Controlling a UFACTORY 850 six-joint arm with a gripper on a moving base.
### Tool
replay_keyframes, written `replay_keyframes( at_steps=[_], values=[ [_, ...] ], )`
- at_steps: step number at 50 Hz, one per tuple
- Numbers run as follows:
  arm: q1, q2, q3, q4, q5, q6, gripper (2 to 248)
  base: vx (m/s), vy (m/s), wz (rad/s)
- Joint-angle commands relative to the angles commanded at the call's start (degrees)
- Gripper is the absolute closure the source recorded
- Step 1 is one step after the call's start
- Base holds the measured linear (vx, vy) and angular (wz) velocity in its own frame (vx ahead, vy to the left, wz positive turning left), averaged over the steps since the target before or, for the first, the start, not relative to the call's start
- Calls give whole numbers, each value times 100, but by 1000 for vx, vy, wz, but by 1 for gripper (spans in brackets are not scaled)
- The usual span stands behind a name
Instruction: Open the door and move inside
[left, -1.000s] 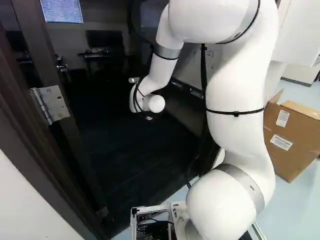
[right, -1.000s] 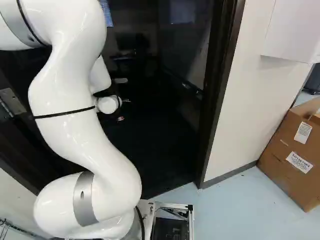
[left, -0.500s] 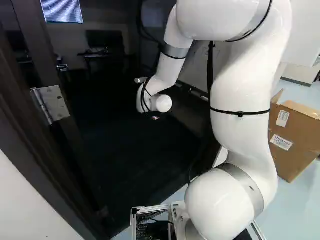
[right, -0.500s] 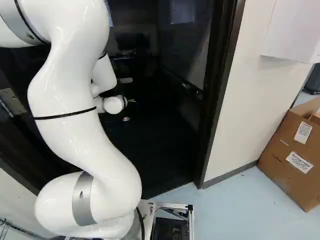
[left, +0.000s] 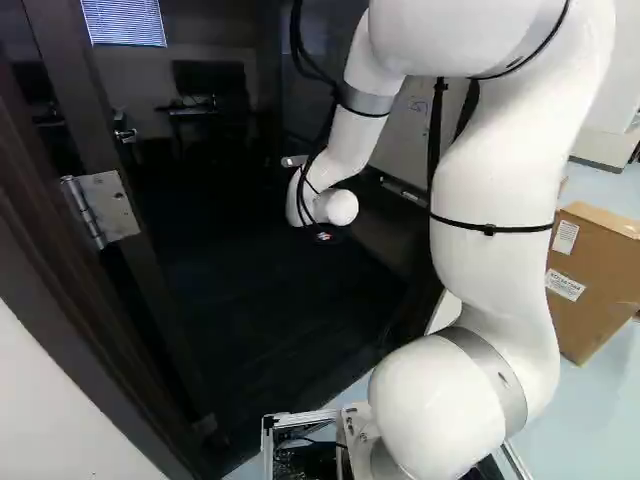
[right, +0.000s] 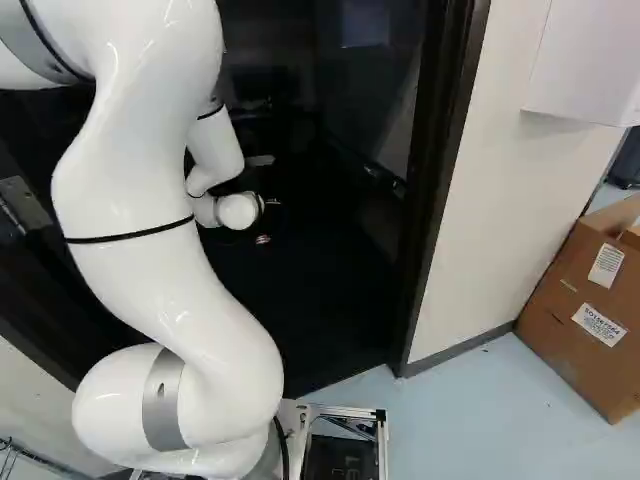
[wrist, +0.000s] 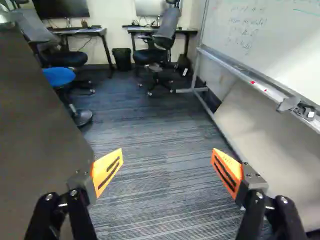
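So my gripper (wrist: 167, 159) is wide open, nothing pinched in it, and my two orange-padded fingers stand well apart over dark carpet (wrist: 155, 125) with thin pale stripes. That's the office side; back by my base it's smooth pale blue floor (right: 475, 420), with one cardboard box (right: 580, 310) near the white wall (right: 500, 200). Quick headcount from the wrist view: two desks, two monitors, one black bin (wrist: 122, 59), two desk chairs I can make out properly, one blue stool (wrist: 59, 76), and one whiteboard (wrist: 270, 35) running along the side opposite the door. The left base view also gets me one window with blinds (left: 123, 22), way at the back. As for the door (left: 85, 110), it's at the left of that view, standing open. Long axis is upright, hinge edge towards my base, and the leaf heads away into the room. One metal hinge plate (left: 110, 205) shows clearly, plus one handle (left: 125, 134) further in. Down at my wrist there's a big dark panel (wrist: 35, 120) just beside one finger, pretty sure that's the door's face, but I can't tell if the two are touching.
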Motion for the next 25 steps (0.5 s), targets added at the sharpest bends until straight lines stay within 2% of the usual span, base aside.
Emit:
replay_keyframes(
  at_steps=[13, 25],
  values=[
    [-203, 227, 269, -188, 0, 0, 3, 0, 0, 0],
    [-394, 451, 529, -223, 0, 0, 3, 0, 0, 0]
  ],
)
